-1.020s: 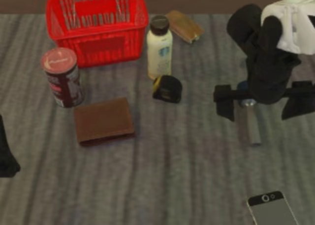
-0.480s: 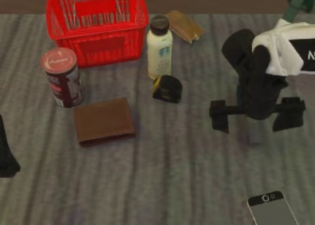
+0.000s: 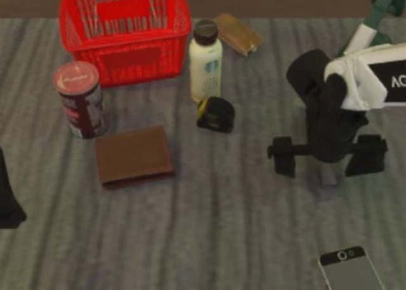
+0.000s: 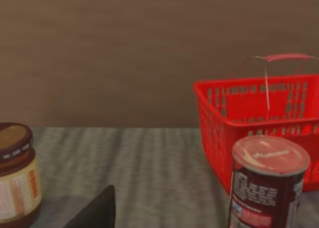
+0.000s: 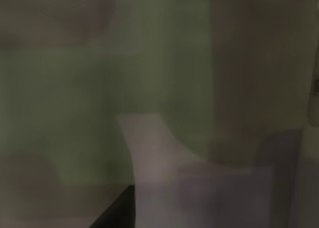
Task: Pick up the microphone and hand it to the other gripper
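The microphone [image 3: 327,174] lies right of the tape measure [image 3: 216,114], almost wholly hidden beneath the right gripper [image 3: 327,158], whose fingers spread wide either side, not clamped. Bare table [image 3: 241,226] opens toward the phone [image 3: 350,270]. The left gripper [image 3: 9,201] sits at the left edge; its fingers can't be made out.

A grey streaked surface [image 3: 222,226] carries a red wire basket [image 3: 125,33] at its far left; a dark red can [image 3: 80,99] stands just in front of the basket; a brown wallet [image 3: 134,155] lies near the can; a cream bottle with a dark cap [image 3: 206,61] stands mid-surface; a black and yellow tape measure [image 3: 216,114] sits just before the bottle; a tan block [image 3: 238,33] lies behind it; a smartphone [image 3: 350,270] lies at the near right edge; a brown-lidded jar [image 4: 15,178] shows in the left wrist view.
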Motion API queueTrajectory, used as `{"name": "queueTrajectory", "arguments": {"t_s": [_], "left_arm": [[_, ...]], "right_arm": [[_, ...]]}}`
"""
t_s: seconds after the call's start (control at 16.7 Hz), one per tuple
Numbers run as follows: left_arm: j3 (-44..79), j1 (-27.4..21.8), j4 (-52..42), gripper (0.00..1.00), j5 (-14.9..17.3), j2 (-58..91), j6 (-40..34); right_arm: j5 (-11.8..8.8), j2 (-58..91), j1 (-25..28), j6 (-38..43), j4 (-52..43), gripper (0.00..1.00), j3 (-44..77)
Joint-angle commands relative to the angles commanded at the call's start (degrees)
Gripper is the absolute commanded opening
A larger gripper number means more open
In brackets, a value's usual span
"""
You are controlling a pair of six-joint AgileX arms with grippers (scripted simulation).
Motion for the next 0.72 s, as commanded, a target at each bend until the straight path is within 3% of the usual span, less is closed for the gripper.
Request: {"name": "queueTrajectory", "arguments": {"t_s": [0.72], "left_arm": [[0.00,0.00,0.00,1.00,0.00,0.00,0.00]], "right_arm": [[0.00,0.00,0.00,0.00,0.00,0.10,0.00]]}}
